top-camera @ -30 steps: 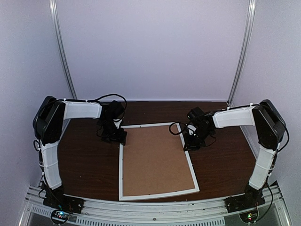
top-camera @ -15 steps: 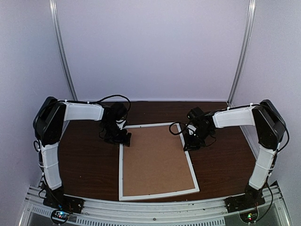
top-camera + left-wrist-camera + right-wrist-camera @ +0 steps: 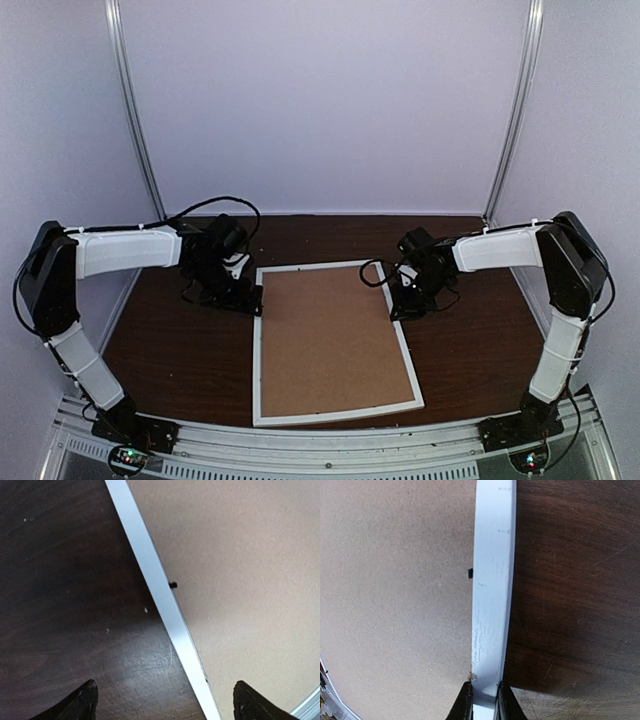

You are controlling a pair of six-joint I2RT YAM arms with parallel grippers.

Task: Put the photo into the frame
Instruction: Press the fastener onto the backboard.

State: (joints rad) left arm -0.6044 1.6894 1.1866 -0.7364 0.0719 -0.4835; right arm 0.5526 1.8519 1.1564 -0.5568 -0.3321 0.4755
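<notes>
- the frame (image 3: 257, 352) is a large white rectangle with thin rails; it lies flat at the centre of the dark wooden table (image 3: 175, 350), its long sides running away from the arm bases.
- a plain brown backing board (image 3: 330, 335) fills the frame's opening from rail to rail.
- in the left wrist view the frame's left rail (image 3: 161, 597) runs as a narrow white strip between bare table and backing board (image 3: 250, 570); a small black tab (image 3: 173, 585) sits at the rail's inner edge.
- in the right wrist view the right rail (image 3: 492, 580) carries a similar black tab (image 3: 470, 572) on the side of the backing board (image 3: 395, 590).
- the left gripper (image 3: 240, 297) is near the frame's far left corner. its jaws stand wide apart and hold nothing; in its own wrist view the left gripper (image 3: 165, 705) has one fingertip over the table and the other over the board, with the rail between them.
- the right gripper (image 3: 408, 308) is on the right rail near the far right corner. in its own wrist view the right gripper (image 3: 484, 702) has its fingers pinched against both sides of that rail.
- change from the earlier frames: the left arm's elbow has swung outward toward the left wall, and its gripper has shifted slightly left of its position half a second ago.
- the frame, the backing board and the right arm are where they were.
</notes>
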